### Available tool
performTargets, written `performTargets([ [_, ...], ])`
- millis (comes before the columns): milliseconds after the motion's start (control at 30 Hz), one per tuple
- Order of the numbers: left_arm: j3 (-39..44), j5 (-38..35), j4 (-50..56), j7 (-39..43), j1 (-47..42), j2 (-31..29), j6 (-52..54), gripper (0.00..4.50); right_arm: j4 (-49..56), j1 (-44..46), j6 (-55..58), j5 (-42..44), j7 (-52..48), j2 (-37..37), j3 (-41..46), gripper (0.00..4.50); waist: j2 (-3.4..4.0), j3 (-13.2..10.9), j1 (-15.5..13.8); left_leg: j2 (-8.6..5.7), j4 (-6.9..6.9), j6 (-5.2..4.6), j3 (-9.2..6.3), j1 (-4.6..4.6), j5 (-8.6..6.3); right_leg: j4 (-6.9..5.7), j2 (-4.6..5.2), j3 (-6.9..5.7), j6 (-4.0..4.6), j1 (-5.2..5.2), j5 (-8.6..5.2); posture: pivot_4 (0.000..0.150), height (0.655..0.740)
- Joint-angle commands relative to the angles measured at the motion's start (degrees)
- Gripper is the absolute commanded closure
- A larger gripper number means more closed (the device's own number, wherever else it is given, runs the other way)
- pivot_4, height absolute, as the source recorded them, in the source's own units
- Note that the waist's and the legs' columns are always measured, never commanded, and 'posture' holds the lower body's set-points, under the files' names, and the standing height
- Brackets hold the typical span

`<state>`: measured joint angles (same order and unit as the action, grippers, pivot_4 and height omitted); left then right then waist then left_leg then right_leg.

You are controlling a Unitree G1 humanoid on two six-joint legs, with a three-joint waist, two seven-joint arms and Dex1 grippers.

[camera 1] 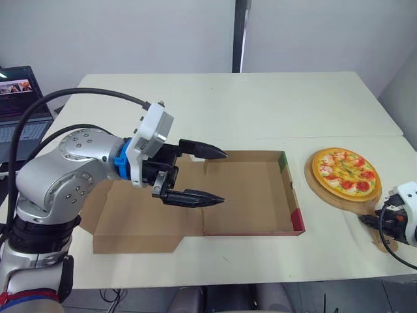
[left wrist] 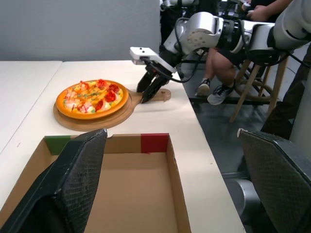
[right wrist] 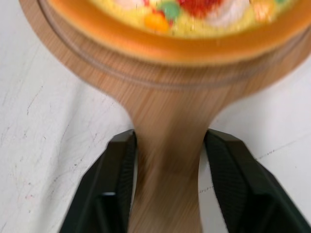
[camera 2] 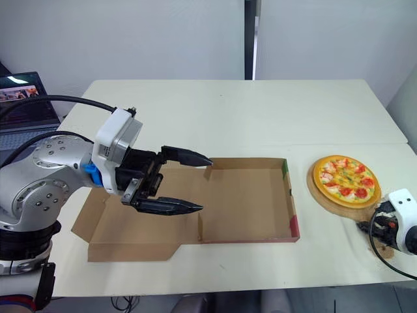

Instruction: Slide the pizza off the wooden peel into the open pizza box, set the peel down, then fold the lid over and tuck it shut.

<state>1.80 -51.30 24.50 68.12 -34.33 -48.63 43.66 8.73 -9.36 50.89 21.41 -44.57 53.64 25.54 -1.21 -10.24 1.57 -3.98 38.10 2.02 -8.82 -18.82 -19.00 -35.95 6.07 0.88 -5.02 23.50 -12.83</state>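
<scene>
The pizza [camera 1: 345, 171] with red and yellow toppings lies on the round wooden peel [camera 1: 326, 193] at the right of the table. My right gripper [right wrist: 171, 139] is closing on the peel's handle [right wrist: 167, 184], one black finger on each side. The open cardboard pizza box [camera 1: 251, 195] lies flat in the middle, its lid [camera 1: 140, 225] spread out to the left. My left gripper [camera 1: 223, 177] hovers open above the box's left part, holding nothing, fingers pointing toward the pizza [left wrist: 92, 95].
A laptop [camera 1: 19, 98] sits off the table's far left corner. The peel's handle lies close to the table's right front edge. A person's legs [left wrist: 218, 73] and stools stand beyond the table's right side. Bare tabletop [camera 1: 260, 104] stretches behind the box.
</scene>
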Motion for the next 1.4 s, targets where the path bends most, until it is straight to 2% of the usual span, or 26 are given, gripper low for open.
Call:
performTargets([
  [33,2.2,-0.2,1.7,-0.2,0.5,-1.2,-0.7,0.0,-1.0,-0.2,0.0,-0.3,0.6,-0.8,-1.1,2.95,-0.09,0.0,0.0,0.0,0.0,0.0,-0.01,0.0,0.0,0.0,0.0,0.0,0.0,-0.01,0.0,0.15,0.74],
  [433,4.8,1.8,0.2,0.1,3.7,-2.4,-3.1,0.0,-1.8,2.7,-4.6,-0.4,4.3,-3.0,4.2,2.95,-0.27,0.0,0.2,0.03,0.04,-0.14,0.15,0.03,-0.07,0.01,-0.02,0.11,-0.01,0.0,0.11,0.15,0.74],
  [700,8.3,3.5,-1.3,-0.4,7.3,-4.2,-4.5,0.0,-1.9,4.3,-9.2,0.5,4.8,-3.3,7.9,2.95,0.25,-0.3,-0.2,-0.01,0.02,-0.13,0.13,-0.05,-0.07,0.01,0.0,0.1,-0.01,0.1,0.11,0.15,0.74],
  [933,11.4,4.2,-2.5,-0.8,9.6,-5.8,-5.3,0.0,-2.3,8.1,-11.5,2.3,4.6,-4.6,9.0,2.95,0.38,-0.3,0.0,-0.01,-0.05,0.03,0.18,-0.15,0.02,0.0,0.01,0.14,0.0,0.29,0.11,0.15,0.74],
  [1200,15.2,3.8,-1.6,-1.9,12.7,-7.3,-4.4,0.0,-0.3,12.5,-11.1,2.4,0.6,-0.1,6.7,2.95,0.47,-0.4,0.0,-0.01,-0.07,0.03,0.2,-0.2,0.02,-0.02,0.02,0.15,0.0,0.38,0.12,0.15,0.74],
  [1400,20.2,2.8,1.3,-1.9,19.7,-10.2,-2.5,0.0,4.9,15.0,-9.2,3.7,-5.7,5.9,1.8,2.95,0.52,-0.4,0.3,0.1,-0.13,0.04,0.37,-0.32,0.02,-0.07,-0.02,0.2,0.03,0.62,0.13,0.15,0.74],
])
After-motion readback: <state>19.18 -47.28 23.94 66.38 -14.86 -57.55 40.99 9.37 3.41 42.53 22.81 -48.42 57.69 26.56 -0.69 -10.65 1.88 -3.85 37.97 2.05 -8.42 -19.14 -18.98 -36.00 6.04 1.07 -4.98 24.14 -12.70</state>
